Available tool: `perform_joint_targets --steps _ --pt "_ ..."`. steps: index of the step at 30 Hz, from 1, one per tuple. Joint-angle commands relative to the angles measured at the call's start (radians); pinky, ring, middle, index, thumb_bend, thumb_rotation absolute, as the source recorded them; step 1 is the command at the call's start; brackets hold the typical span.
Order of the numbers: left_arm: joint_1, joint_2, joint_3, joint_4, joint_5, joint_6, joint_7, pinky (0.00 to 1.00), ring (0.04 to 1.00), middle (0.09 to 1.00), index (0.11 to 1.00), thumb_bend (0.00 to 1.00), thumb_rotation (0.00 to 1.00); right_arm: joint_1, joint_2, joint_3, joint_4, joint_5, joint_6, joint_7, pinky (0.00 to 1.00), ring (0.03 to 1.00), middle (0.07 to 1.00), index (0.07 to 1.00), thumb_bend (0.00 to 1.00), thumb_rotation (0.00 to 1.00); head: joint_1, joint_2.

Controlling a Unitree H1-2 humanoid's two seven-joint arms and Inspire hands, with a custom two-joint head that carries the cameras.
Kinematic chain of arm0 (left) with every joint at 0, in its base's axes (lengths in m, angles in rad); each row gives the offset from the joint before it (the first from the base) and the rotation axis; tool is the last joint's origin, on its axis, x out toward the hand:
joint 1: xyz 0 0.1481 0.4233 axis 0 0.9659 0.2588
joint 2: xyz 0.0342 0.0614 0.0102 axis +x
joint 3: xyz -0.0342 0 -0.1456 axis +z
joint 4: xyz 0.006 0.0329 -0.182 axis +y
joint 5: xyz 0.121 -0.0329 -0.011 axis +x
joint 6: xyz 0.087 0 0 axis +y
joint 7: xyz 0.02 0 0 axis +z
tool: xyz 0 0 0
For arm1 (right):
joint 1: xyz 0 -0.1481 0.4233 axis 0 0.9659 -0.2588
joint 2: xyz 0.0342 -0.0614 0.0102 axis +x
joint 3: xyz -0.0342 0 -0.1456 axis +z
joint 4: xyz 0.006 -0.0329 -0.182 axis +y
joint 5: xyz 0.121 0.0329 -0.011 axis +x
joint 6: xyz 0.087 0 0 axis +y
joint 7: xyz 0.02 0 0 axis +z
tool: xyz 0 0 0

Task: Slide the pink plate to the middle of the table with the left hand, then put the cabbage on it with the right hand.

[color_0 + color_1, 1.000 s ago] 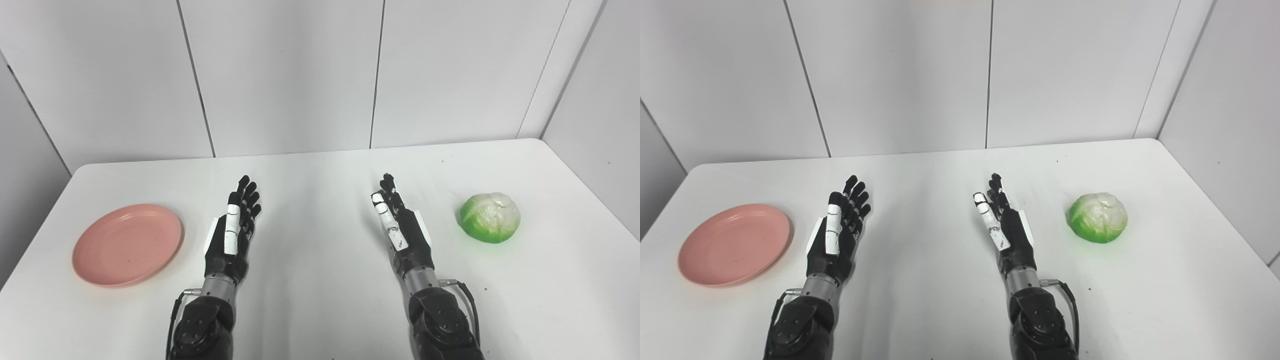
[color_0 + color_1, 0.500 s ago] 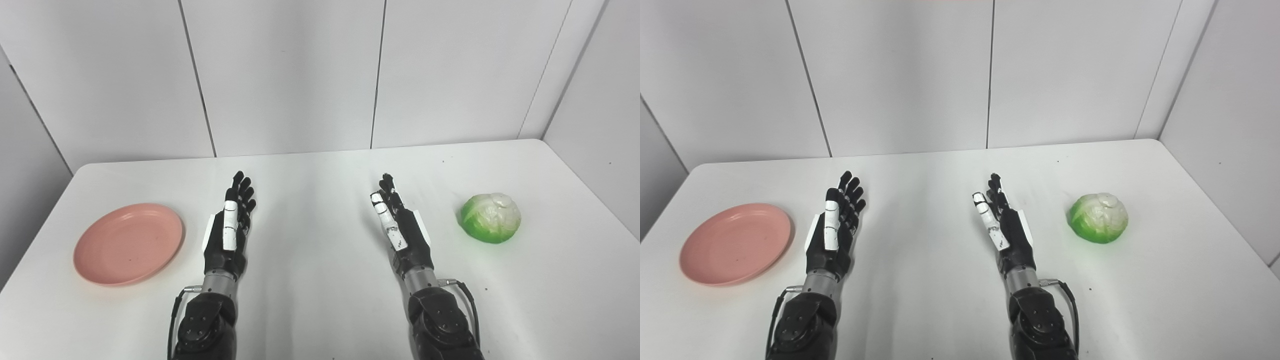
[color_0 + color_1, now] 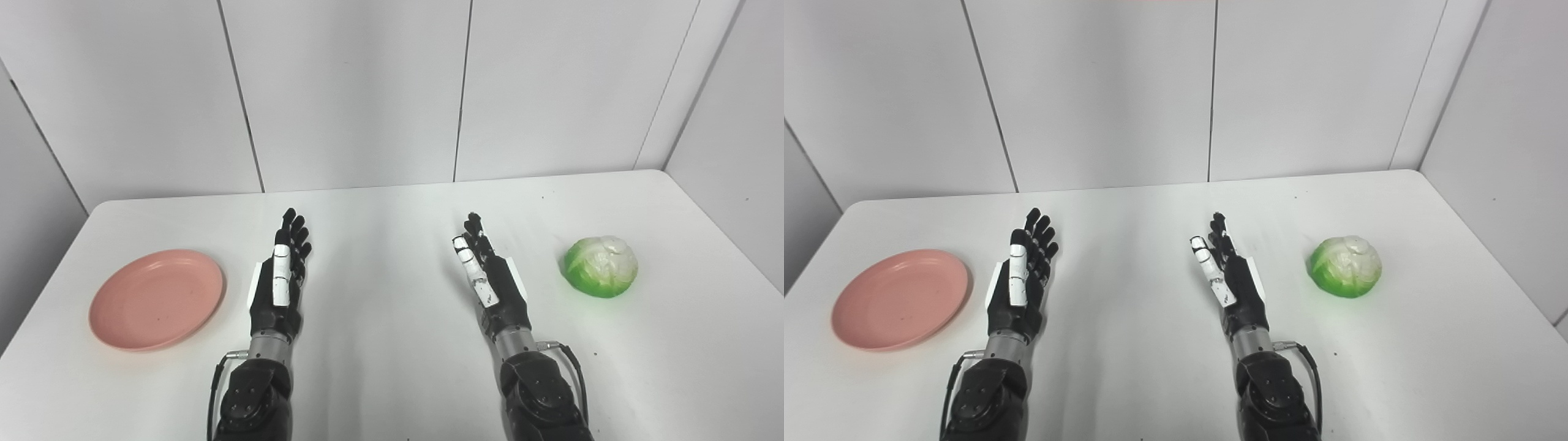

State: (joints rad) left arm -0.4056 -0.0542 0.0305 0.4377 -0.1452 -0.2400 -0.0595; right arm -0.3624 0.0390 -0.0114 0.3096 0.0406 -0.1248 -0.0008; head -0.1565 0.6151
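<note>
White worktop (image 3: 392,367), plain grey wall panels behind.

Round, shallow pink plastic plate (image 3: 157,299) lies flat at the far left of the worktop, well short of the middle. Round green-and-white cabbage head (image 3: 601,266) sits at the far right, nothing touching it.

Left hand (image 3: 278,288): released, fingers straight and pointing away from the robot, holding nothing. It hovers or rests just right of the plate's near rim, a small gap between; no contact visible.

Right hand (image 3: 490,282): also released, fingers extended, empty. It lies between the worktop's centre and the cabbage, apart from the cabbage.

Judgement: the first step, the plate slide, has not begun; the task is at its start. The next move calls for the left hand to shift left and get its fingers onto or over the plate's far or left rim, then draw the plate rightward along the surface to the clear patch between the two hands. A light downward press should be enough; the shallow rim may slip out from under the fingers. The right hand waits.
</note>
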Motion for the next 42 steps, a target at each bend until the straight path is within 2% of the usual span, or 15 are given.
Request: perform_joint_targets --steps 1,9,14,21,27,34,39,40,41,42 --pt "0.011 -0.013 0.0 0.012 -0.01 -0.02 -0.015 1.0 1.0 1.0 1.0 0.67 1.0 -0.045 0.005 -0.002 -0.024 0.013 -0.027 0.006 1.0 1.0 1.0 1.0 0.71 0.79 0.0 -0.001" --pt "0.018 -0.003 -0.012 -0.038 -0.021 0.088 -0.027 1.0 1.0 1.0 1.0 0.72 1.0 -0.045 0.0 0.004 -0.025 -0.013 -0.027 -0.004 1.0 1.0 1.0 1.0 0.73 0.82 0.0 0.002" --pt "0.023 0.008 -0.024 -0.065 -0.016 0.139 -0.038 1.0 1.0 1.0 1.0 0.71 1.0 -0.045 0.006 -0.004 -0.026 0.025 -0.019 0.011 1.0 1.0 1.0 1.0 0.73 0.77 0.0 0.002" --pt "0.03 0.022 -0.036 -0.079 0.015 0.16 -0.039 1.0 1.0 1.0 1.0 0.71 1.0 -0.046 0.002 0.001 -0.02 0.007 -0.028 -0.001 1.0 1.0 1.0 1.0 0.72 0.8 0.0 0.002" --pt "0.029 0.02 -0.035 -0.066 0.024 0.125 -0.039 1.0 1.0 1.0 1.0 0.7 1.0 -0.044 0.001 0.001 -0.025 0.015 -0.021 0.007 1.0 1.0 1.0 1.0 0.72 0.8 0.0 0.002" --pt "0.03 0.021 -0.033 -0.073 0.024 0.136 -0.047 1.0 1.0 1.0 1.0 0.71 1.0 -0.045 -0.002 0.005 -0.023 0.0 -0.028 -0.002 1.0 1.0 1.0 1.0 0.71 0.81 0.0 0.002" --pt "0.026 0.006 -0.039 -0.069 0.033 0.122 -0.038 1.0 1.0 1.0 1.0 0.71 1.0 -0.038 -0.009 -0.011 -0.03 0.043 -0.026 0.027 1.0 1.0 1.0 1.0 0.69 0.78 0.148 -0.025" --pt "0.025 -0.003 -0.041 -0.071 0.045 0.121 -0.023 1.0 1.0 1.0 1.0 0.72 1.0 -0.034 -0.015 -0.017 -0.032 0.062 -0.029 0.04 1.0 1.0 1.0 1.0 0.7 0.77 0.217 -0.042" --pt "0.026 -0.007 -0.045 -0.083 0.058 0.13 -0.011 1.0 1.0 1.0 1.0 0.73 1.0 -0.03 -0.02 -0.022 -0.035 0.083 -0.022 0.054 1.0 1.0 1.0 1.0 0.69 0.75 0.217 -0.042" --pt "0.023 -0.013 -0.046 -0.093 0.065 0.137 -0.002 1.0 1.0 1.0 1.0 0.75 1.0 -0.026 -0.03 -0.026 -0.035 0.095 -0.02 0.066 1.0 1.0 1.0 1.0 0.7 0.75 0.285 -0.062"
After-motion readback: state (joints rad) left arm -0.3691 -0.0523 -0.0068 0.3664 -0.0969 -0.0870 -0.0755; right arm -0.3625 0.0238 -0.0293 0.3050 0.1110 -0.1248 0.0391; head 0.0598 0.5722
